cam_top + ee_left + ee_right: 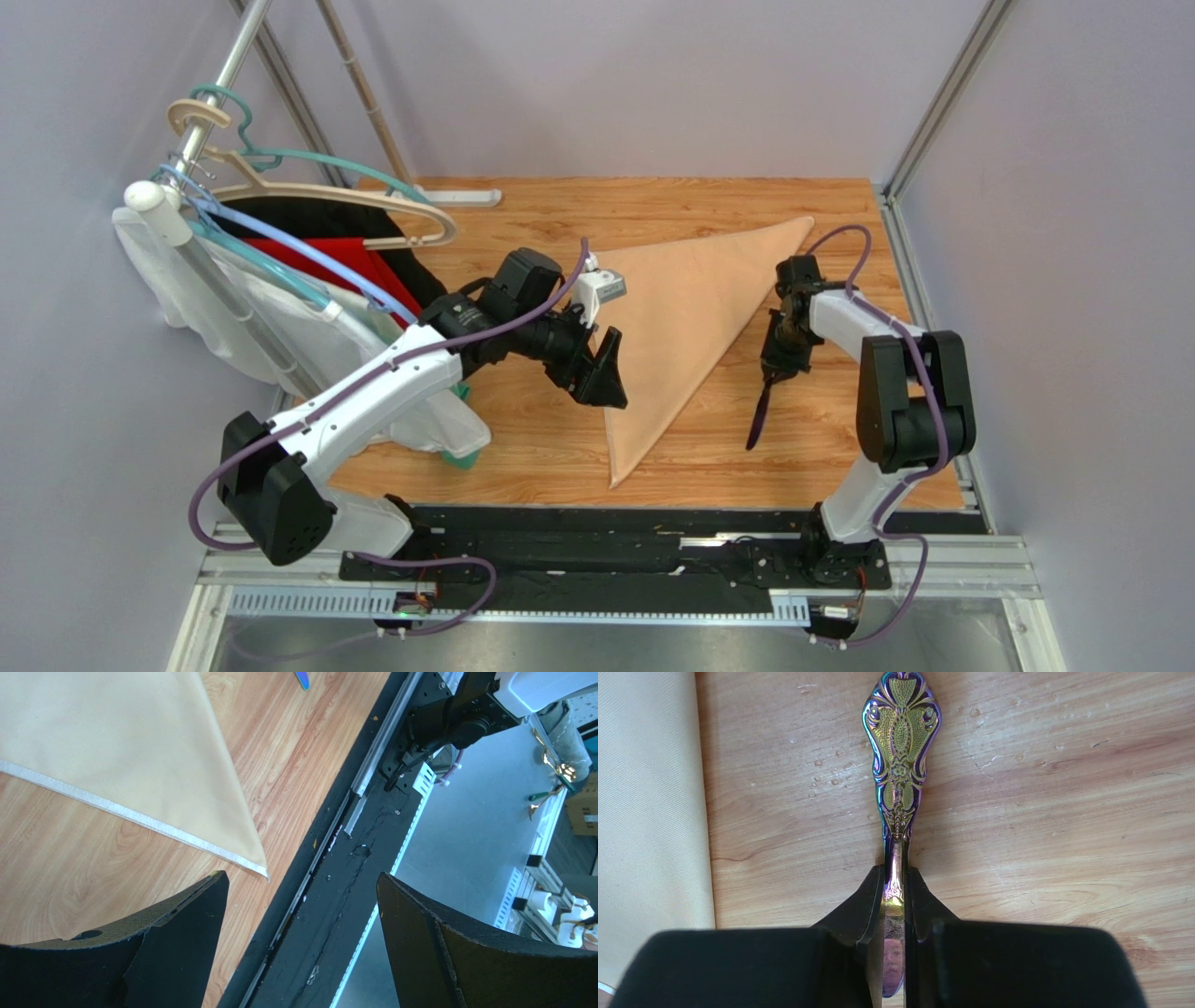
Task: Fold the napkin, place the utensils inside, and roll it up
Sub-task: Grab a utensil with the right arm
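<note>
Wood-grain surface (533,420) carries the napkin (694,315), folded into a triangle near its centre. At the cloth's 3 o'clock, just beside it, the right pincer (896,882) is clamped on an iridescent purple-gold utensil (901,756). The left pincer (608,378) hangs wide open, empty, at the napkin's 9 o'clock edge.

Glossy iridescent metal utensil (901,763), matt cloth napkin (685,315)
</note>
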Controlling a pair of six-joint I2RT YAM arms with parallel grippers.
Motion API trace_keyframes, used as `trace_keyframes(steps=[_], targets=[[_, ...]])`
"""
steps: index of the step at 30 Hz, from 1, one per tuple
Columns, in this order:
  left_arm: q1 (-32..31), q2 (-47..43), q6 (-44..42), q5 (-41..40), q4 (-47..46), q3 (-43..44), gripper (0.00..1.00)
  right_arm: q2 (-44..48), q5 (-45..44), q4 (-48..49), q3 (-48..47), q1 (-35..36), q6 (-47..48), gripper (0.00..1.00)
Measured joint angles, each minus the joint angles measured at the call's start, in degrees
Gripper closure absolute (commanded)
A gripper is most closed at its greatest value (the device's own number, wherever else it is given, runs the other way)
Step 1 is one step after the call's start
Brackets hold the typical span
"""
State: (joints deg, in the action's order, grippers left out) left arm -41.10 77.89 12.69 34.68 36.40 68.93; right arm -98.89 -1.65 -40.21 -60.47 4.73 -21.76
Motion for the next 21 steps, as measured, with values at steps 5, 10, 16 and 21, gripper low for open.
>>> trace_keyframes(steps=[5, 10, 16, 21], targets=[[0.0, 0.0, 0.0, 0.0, 0.0, 0.0, 0.13, -0.1, 0.3, 0.2, -1.3, 1.3, -0.1, 1.0], [0.0, 0.0, 0.0, 0.0, 0.0, 0.0, 0.13, -0.1, 0.6, 0.2, -4.0, 2.4, -0.5, 1.0], [0.0, 0.0, 0.0, 0.0, 0.0, 0.0, 0.13, -1.3, 0.6, 0.7, -6.6, 3.5, -1.3, 1.0], [0.0, 0.0, 0.0, 0.0, 0.0, 0.0, 0.13, -2.5, 1.3, 0.8, -7.6, 4.8, -2.4, 1.0]])
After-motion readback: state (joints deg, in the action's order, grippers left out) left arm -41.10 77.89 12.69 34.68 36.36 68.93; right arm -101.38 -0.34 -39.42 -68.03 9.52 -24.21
